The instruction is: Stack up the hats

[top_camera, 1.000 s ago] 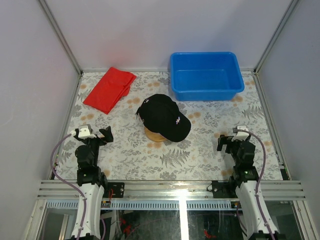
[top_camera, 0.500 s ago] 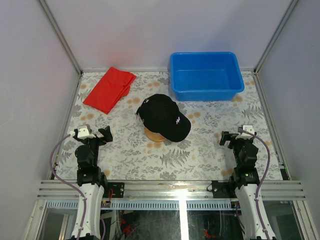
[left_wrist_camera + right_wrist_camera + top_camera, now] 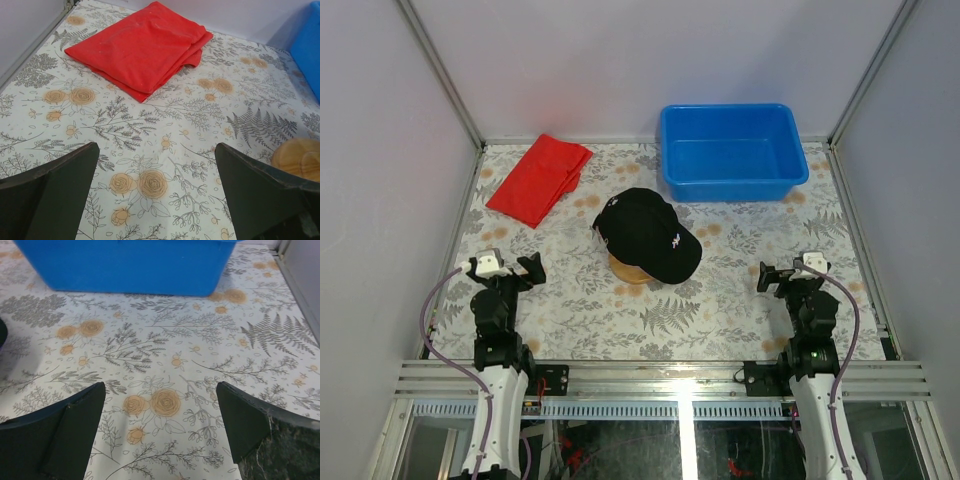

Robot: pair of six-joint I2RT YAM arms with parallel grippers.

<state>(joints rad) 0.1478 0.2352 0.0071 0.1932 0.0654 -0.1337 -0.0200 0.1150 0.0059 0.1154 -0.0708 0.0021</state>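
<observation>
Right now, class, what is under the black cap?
The black cap rests over a wooden stand, whose rim shows at the cap's near edge. The cap hides everything else beneath it.

Even, diffuse light falls from overhead. Top view: sharp throughout, with the pale walls (image 3: 620, 60) shading gently and faintly tinted pink above the red cloth (image 3: 538, 180). The black cap (image 3: 647, 235) reads as a near-featureless dark mass and casts a short, soft shadow on the table (image 3: 720, 300). Wrist views: the table's print is crisp, while the left gripper (image 3: 156, 147) and right gripper (image 3: 161, 385) appear as dark, underexposed wedges with slightly soft edges. A faint shadow lies beneath the blue bin (image 3: 125, 265).
</observation>
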